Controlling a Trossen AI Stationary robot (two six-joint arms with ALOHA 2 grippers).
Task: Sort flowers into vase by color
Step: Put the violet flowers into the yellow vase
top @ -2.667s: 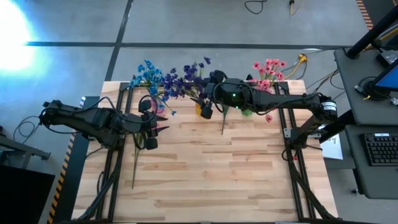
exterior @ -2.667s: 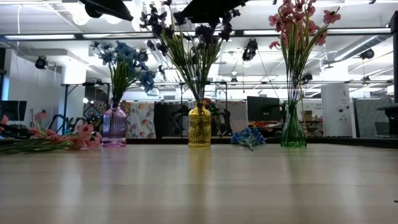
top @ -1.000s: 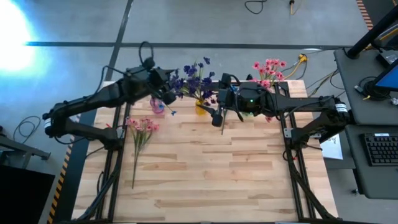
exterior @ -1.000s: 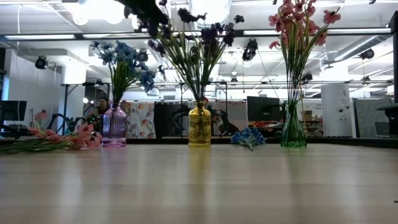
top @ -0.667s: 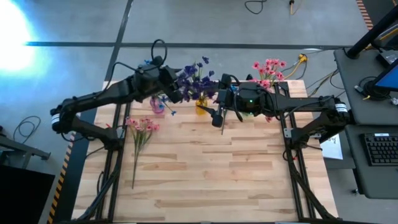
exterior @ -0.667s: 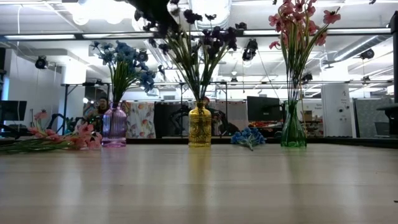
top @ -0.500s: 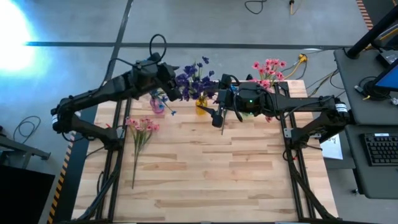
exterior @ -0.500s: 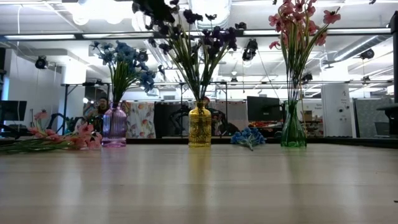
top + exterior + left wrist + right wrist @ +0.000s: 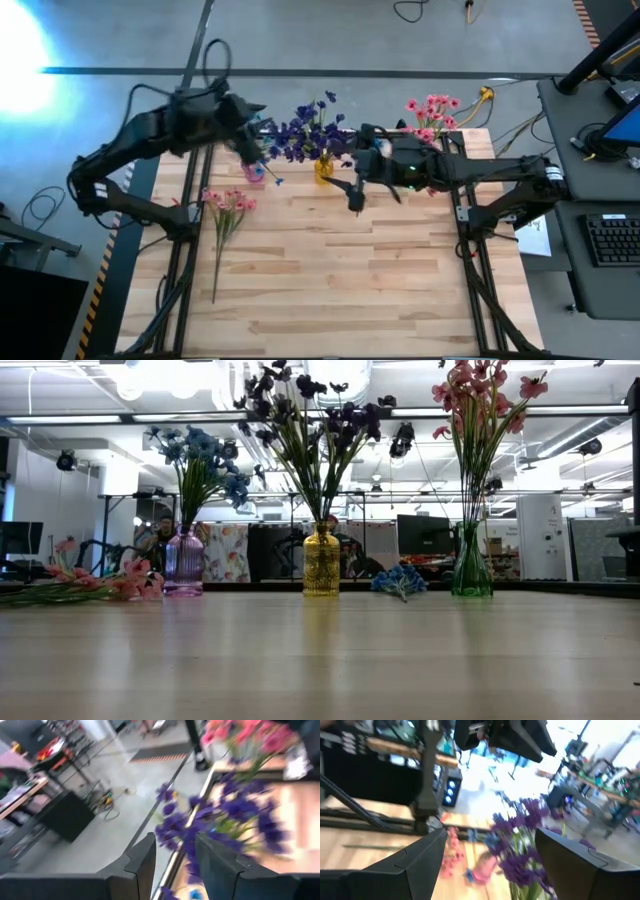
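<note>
Dark purple flowers [image 9: 308, 132] stand with their stems in the yellow vase [image 9: 321, 565]. Blue flowers [image 9: 200, 460] stand in the pink glass vase [image 9: 184, 565], and pink flowers [image 9: 480, 400] in the green vase [image 9: 471, 570]. Loose pink sprigs [image 9: 228, 205] lie flat on the table's left part. One blue sprig [image 9: 400, 580] lies between the yellow and green vases. My left gripper [image 9: 255, 138] hangs open, high over the pink vase, left of the purple blossoms [image 9: 220, 815]. My right gripper [image 9: 355, 195] is open in the air, just right of the yellow vase.
The three vases stand in a row along the table's far edge. The near half of the wooden table [image 9: 340, 290] holds only the long stems of the pink sprigs at its left. My right arm [image 9: 460, 170] stretches over the far right part.
My left gripper has risen and moved toward the table's far edge, and has left the low view. The purple flowers stay in the yellow vase.
</note>
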